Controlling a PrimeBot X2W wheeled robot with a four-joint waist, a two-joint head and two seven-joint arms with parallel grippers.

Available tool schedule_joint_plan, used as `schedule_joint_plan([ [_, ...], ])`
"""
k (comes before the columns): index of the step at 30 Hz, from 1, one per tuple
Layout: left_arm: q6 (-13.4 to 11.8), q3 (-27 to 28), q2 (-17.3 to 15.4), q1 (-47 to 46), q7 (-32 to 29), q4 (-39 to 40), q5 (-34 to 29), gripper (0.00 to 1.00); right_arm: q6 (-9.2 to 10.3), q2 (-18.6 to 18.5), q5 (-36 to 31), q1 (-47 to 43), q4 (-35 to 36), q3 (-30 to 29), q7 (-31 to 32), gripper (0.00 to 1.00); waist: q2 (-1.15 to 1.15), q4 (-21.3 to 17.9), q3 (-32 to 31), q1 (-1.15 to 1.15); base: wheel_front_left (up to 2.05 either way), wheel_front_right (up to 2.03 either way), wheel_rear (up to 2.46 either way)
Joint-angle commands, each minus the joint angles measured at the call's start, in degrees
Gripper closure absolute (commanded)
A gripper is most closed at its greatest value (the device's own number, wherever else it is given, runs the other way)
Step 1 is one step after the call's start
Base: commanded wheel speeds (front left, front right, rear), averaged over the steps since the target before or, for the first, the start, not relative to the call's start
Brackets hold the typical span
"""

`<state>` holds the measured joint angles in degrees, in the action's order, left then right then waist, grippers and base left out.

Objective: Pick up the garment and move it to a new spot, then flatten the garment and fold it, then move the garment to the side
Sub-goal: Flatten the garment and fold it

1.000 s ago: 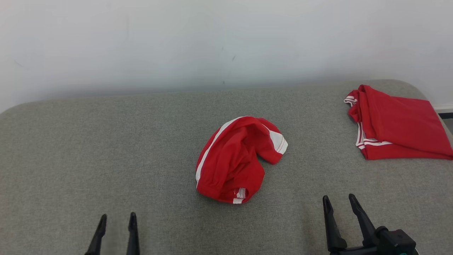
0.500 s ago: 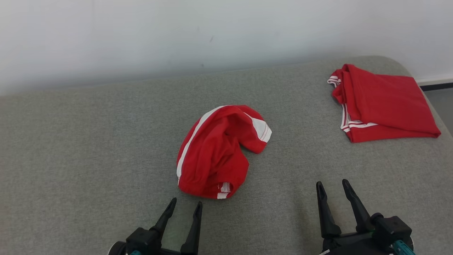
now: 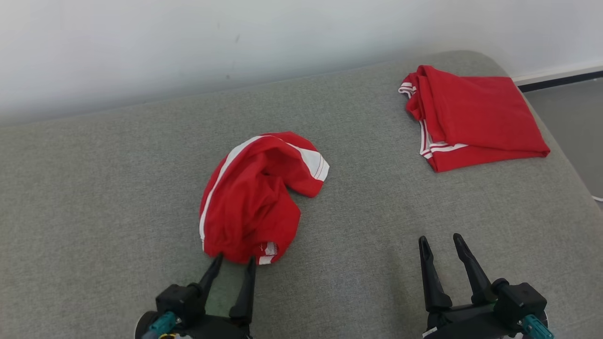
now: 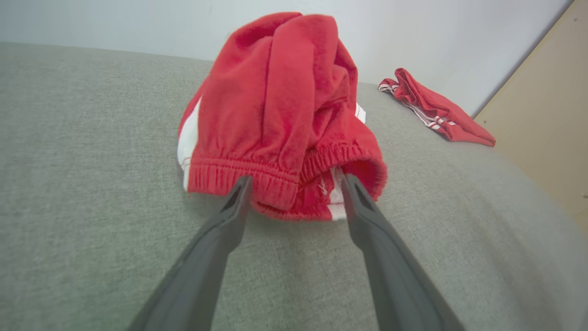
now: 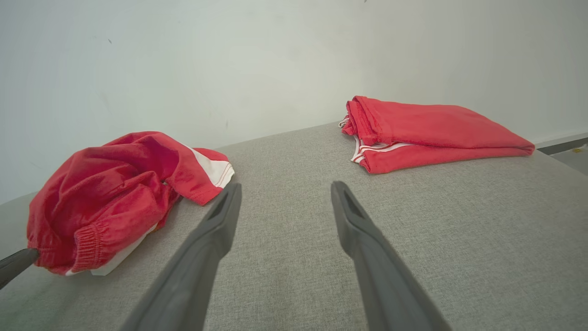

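Wide-open left tool [image 3: 236, 259] straddles the waistband [image 4: 220, 177] of the crumpled red white-striped shorts [image 3: 254, 197]; closing might pinch one layer only.

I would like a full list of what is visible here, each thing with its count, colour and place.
crumpled garment: one, red with white stripes, middle of the cushion
folded garment: one, red with white trim, far right of the cushion
cushion: one, grey, under both garments
wall: one, white, behind the cushion
floor: one strip, grey, right of the cushion
left end effector: one, dark, open, tips at the crumpled garment's near edge
right end effector: one, dark, open, over bare cushion, near right
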<state>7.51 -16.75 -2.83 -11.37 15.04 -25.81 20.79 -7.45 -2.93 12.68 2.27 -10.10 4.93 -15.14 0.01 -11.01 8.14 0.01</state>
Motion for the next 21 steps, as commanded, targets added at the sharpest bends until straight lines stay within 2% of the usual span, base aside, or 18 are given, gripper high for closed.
schedule_joint_plan([
  [1, -0.07, 0.73, -0.1, -1.09, 0.08, -0.58, 0.61, 0.0, -0.05, 0.07, 0.33, 0.27, -0.12, 0.2, -0.07, 0.0, -0.01, -0.48, -0.02, -0.01, 0.0, 0.0, 0.0],
  [8, -0.07, 2.13, -0.09, 1.36, 0.08, 1.09, 0.64, 0.0, -0.05, 0.08, 0.84, -0.54, 0.32, -0.29, -0.07, 0.0, -0.01, -0.86, 0.12, -0.01, 0.0, 0.0, 0.0],
  [15, -0.07, 3.74, -0.07, 4.62, 0.08, 3.6, -0.21, 0.0, -0.05, 0.08, 1.37, -0.72, 0.28, -0.55, -0.06, 0.0, -0.01, 0.42, -0.14, -0.01, 0.0, 0.0, 0.0],
  [21, -0.07, 2.87, -0.08, 2.92, 0.08, 2.11, 0.63, 0.0, -0.05, 0.07, 1.17, -0.39, -0.07, -0.22, -0.06, 0.0, -0.01, 1.12, -0.35, -0.01, 0.0, 0.0, 0.0],
])
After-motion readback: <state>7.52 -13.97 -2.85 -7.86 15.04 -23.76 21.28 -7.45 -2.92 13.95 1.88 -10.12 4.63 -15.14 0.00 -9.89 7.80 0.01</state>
